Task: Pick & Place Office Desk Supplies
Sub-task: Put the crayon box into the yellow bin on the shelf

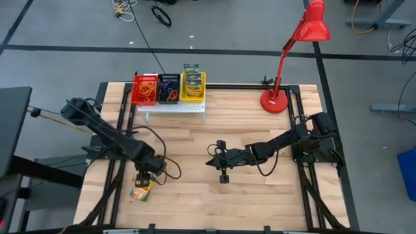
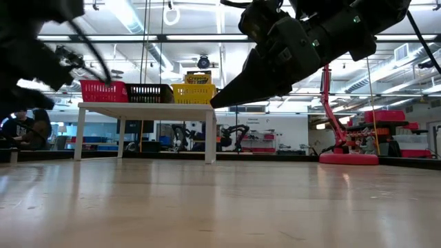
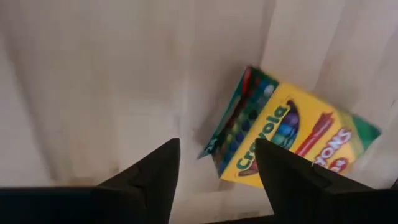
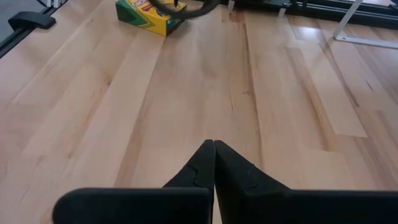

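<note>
Jaws of the left gripper (image 3: 214, 180) stand apart over a crayon box (image 3: 292, 134); right gripper (image 4: 214, 163) jaws closed, empty.

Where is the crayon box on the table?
In the high view, the crayon box lies on the table's front-left part, just under the left end effector.

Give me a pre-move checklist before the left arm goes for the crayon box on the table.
1. Left gripper fingers apart: ok.
2. Crayon box lying on the table, nothing on top of it: ok.
3. Box between the left fingers: not ok; in the left wrist view it lies ahead and off to one side.
4. Right gripper shut, empty, mid-table away from the box: ok.
5. Yellow bin on the white stand has room: cannot tell.
</note>
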Motion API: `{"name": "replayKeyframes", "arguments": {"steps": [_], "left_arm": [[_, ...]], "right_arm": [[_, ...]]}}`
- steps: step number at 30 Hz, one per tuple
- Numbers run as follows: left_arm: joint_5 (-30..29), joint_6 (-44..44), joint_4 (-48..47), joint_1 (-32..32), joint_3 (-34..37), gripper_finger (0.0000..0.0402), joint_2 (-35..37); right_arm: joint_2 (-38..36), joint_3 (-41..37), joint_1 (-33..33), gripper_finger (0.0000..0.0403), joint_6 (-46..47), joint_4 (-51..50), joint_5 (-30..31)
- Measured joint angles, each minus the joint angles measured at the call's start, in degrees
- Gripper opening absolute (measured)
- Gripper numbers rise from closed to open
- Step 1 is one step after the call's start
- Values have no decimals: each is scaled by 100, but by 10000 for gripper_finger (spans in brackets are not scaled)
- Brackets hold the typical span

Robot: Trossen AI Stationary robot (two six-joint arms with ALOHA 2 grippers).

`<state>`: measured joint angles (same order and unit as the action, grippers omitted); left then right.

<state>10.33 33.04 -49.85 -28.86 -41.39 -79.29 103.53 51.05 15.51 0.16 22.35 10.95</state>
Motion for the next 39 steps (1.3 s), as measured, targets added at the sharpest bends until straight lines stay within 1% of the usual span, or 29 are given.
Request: {"name": "replayKeyframes", "arguments": {"steps": [4, 6, 14, 20, 23, 26, 31, 35, 39], "left_arm": [[238, 8, 615, -176, 443, 195, -20], [272, 53, 848, -251, 522, 181, -9], [290, -53, 1179, -385, 533, 109, -10], [252, -142, 1470, -372, 493, 39, -17], [7, -155, 1436, -302, 305, 9, -22], [-336, -154, 1258, -287, 30, 6, 10], [-894, -208, 550, -306, -404, 5, 13], [-1690, -56, 185, -306, -650, 4, 15], [-2402, 143, 178, -321, -735, 4, 17]], "right_arm": [[0, 0, 0, 6, -2, -2, -34], [0, 0, 0, 6, -4, 0, -38], [0, 0, 0, 6, -7, 10, -40], [0, 0, 0, 6, -5, 13, -40], [0, 0, 0, 6, -7, 13, -40], [0, 0, 0, 6, -7, 13, -40], [0, 0, 0, 6, -7, 13, -40], [0, 0, 1, 6, -7, 11, -40], [0, 0, 0, 6, -9, 11, -40]]}}
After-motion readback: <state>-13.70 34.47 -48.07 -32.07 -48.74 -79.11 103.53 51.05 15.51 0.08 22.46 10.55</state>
